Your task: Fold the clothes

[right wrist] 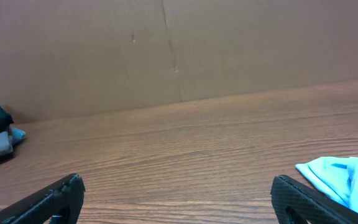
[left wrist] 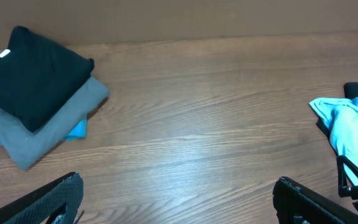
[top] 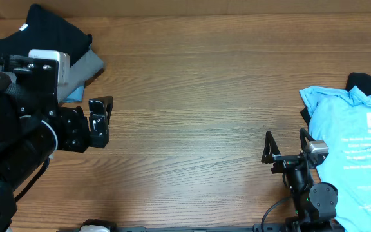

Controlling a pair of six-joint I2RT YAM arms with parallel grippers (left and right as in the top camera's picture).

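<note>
- Near edge: right gripper (top: 287, 143), spread wide, clasping nothing.
- Just beside it, to its right: unfolded light-blue tee (top: 359, 129), long axis running away from the near edge, collar at the far end, overlapping a black garment (top: 369, 82) beyond.
- Further left: left gripper (top: 102, 121), likewise released and empty, well apart from the tee; probably the right arm's reach first.
- Farthest, back-left: folded stack (top: 50, 38), black over grey over blue.

Overhead top-down, left wrist view apparently high, right one lower
</note>
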